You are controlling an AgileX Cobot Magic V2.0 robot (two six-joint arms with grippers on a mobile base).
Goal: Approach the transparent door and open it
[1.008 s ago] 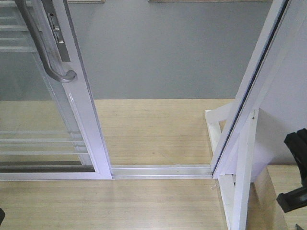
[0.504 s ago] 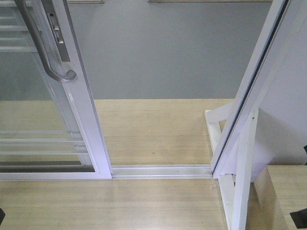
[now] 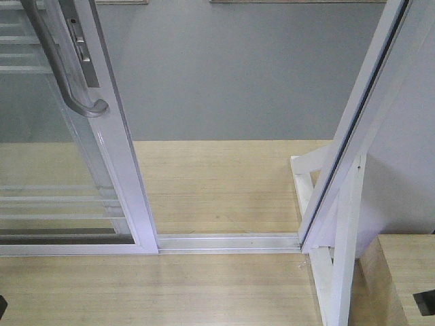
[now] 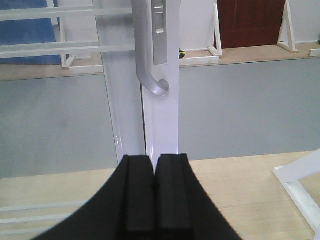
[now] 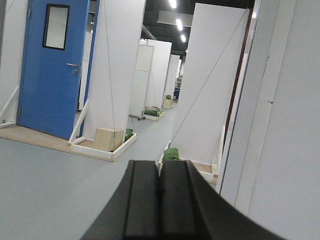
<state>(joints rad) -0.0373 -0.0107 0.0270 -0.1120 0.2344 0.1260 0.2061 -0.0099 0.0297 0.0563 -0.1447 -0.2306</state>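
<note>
Fingers on the left gripper [image 4: 154, 192] are pressed together w/ nothing between them, black pads meeting along one thin seam in the left wrist view; they point straight at the white upright of the transparent door [image 4: 162, 117], which rises just beyond the tips. Grey pull handle [image 4: 146, 60] hangs on that upright, its curved lower end hooking back toward the frame, beside a grey lock plate [image 4: 159, 30] higher up. Right gripper [image 5: 160, 200] has its fingers pressed together too, empty, aimed past a white panel edge [image 5: 260, 105] into a hall w/ a blue door [image 5: 50, 70], white partition boards and a grey floor [image 5: 45, 185]. Front view: transparent door [image 3: 68, 170] stands at frame left, slid aside, glass crossed by thin white horizontal bars, handle [image 3: 64, 68] near the top of its right upright. Bottom rail sits on a floor track [image 3: 228, 241] that runs right to a second white frame post [image 3: 360, 122], which leans across the pic on the right; gap between door and post is open, wood floor [image 3: 217, 183] and then grey floor visible through it. White brace pieces [image 3: 340, 251] prop the right post at its foot. Small dark bit at the lower right edge [image 3: 425, 302] of the front view; can't tell what it is.
</note>
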